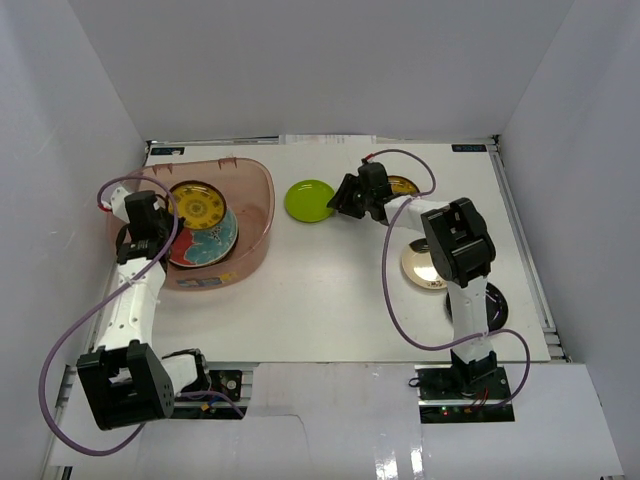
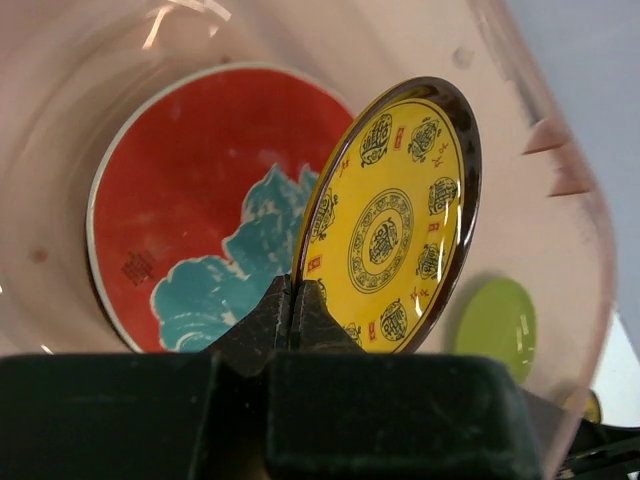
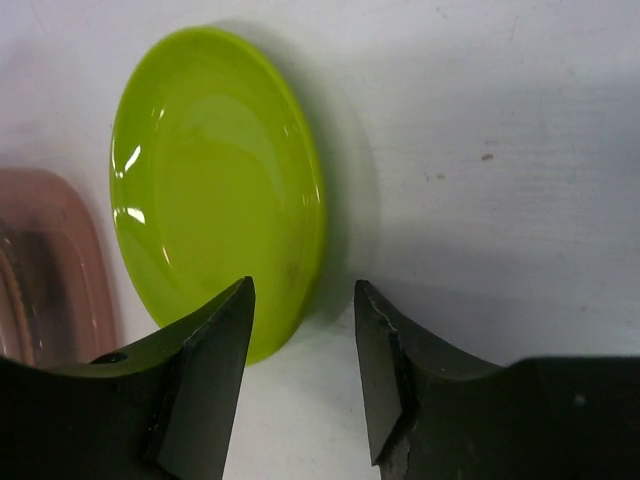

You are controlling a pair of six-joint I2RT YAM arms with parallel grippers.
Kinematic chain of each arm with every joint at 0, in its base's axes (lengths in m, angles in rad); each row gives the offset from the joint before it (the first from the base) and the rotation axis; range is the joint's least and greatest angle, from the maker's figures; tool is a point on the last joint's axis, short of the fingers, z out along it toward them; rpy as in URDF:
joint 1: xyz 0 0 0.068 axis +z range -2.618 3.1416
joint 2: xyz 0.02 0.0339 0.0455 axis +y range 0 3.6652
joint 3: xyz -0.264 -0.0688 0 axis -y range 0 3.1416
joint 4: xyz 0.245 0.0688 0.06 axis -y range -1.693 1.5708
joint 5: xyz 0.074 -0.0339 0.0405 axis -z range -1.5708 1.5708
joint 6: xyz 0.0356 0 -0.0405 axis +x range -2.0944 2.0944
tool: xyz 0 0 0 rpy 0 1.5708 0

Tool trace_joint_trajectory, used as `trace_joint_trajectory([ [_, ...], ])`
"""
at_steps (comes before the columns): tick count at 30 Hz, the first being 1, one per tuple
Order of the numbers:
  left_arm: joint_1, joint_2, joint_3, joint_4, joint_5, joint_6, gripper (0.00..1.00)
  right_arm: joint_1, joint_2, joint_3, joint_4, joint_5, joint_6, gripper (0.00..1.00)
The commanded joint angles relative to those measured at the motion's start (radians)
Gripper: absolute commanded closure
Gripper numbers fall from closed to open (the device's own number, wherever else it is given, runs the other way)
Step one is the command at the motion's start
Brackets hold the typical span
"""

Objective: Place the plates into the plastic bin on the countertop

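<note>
While left hand grips yellow plate, plastic bin holding red-and-teal plate

You have white walls beyond and outboard of the left gripper and right gripper, and a glossy white panel behind them.

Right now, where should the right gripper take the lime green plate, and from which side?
By the rim on the side facing the right gripper, coming in low from the right. The lime green plate lies flat on the countertop, shallow with an upturned lip, so only the edge offers a pinch. The open jaws line up with that edge.
</note>
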Motion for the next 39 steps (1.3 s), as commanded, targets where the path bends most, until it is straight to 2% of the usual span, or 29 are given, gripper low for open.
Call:
trace_joint_trajectory([
  [1, 0.012, 0.021, -0.022, 0.010, 0.015, -0.006, 1.00, -0.003, 0.043, 0.066, 0.010, 0.000, 0.045, 0.50],
  [2, 0.010, 0.032, -0.023, 0.003, 0.006, -0.006, 1.00, -0.003, 0.060, 0.086, 0.010, -0.002, 0.052, 0.53],
  [3, 0.012, 0.041, -0.025, -0.010, 0.000, -0.009, 1.00, -0.003, 0.064, 0.090, 0.009, 0.007, 0.057, 0.65],
  [5, 0.012, 0.054, -0.042, -0.012, 0.000, -0.009, 1.00, -0.006, 0.068, 0.090, 0.022, 0.024, 0.072, 0.70],
  [7, 0.012, 0.051, -0.061, -0.010, -0.009, -0.015, 1.00, -0.017, 0.065, 0.081, 0.041, 0.020, 0.086, 0.87],
  [8, 0.012, 0.048, -0.074, -0.009, -0.017, -0.021, 0.96, -0.023, 0.048, 0.071, 0.067, 0.020, 0.100, 0.91],
  [9, 0.012, 0.048, -0.100, -0.003, -0.026, -0.032, 0.89, -0.035, 0.031, 0.033, 0.090, 0.016, 0.104, 0.92],
  [10, 0.012, 0.046, -0.112, -0.003, -0.040, -0.039, 0.72, -0.041, -0.021, 0.003, 0.117, 0.015, 0.112, 0.92],
  [11, 0.012, 0.046, -0.123, -0.003, -0.057, -0.049, 0.63, -0.049, -0.055, -0.029, 0.145, 0.006, 0.126, 0.92],
  [12, 0.012, 0.046, -0.144, 0.012, -0.054, -0.052, 0.48, -0.066, -0.131, -0.092, 0.203, -0.003, 0.130, 0.92],
  [13, 0.012, 0.049, -0.149, 0.019, -0.048, -0.050, 0.48, -0.075, -0.173, -0.118, 0.228, -0.008, 0.131, 0.92],
  [14, 0.013, 0.051, -0.149, 0.022, -0.034, -0.053, 0.41, -0.087, -0.216, -0.141, 0.242, -0.004, 0.115, 0.92],
  [19, 0.012, 0.014, -0.118, 0.060, 0.047, -0.055, 0.28, -0.083, -0.469, -0.219, 0.266, 0.021, 0.026, 0.92],
  [21, 0.012, -0.027, -0.109, 0.088, 0.081, -0.055, 0.20, -0.055, -0.517, -0.219, 0.263, 0.024, -0.007, 0.92],
  [24, 0.012, -0.133, -0.089, 0.134, 0.203, -0.053, 0.11, 0.040, -0.549, -0.143, 0.207, 0.052, -0.081, 0.92],
  [27, 0.012, -0.222, -0.031, 0.151, 0.332, -0.040, 0.09, 0.168, -0.491, 0.003, 0.124, 0.101, -0.135, 0.92],
  [29, 0.012, -0.271, 0.036, 0.143, 0.418, -0.017, 0.08, 0.248, -0.402, 0.116, 0.080, 0.131, -0.150, 0.92],
  [35, -0.045, -0.310, 0.226, 0.075, 0.565, 0.031, 0.02, 0.353, -0.160, 0.340, 0.024, 0.139, -0.121, 0.92],
  [38, -0.082, -0.314, 0.267, 0.077, 0.642, 0.040, 0.02, 0.403, -0.039, 0.515, -0.055, 0.164, -0.167, 0.92],
  [39, -0.089, -0.318, 0.280, 0.077, 0.656, 0.040, 0.02, 0.416, -0.002, 0.635, -0.129, 0.171, -0.182, 0.92],
])
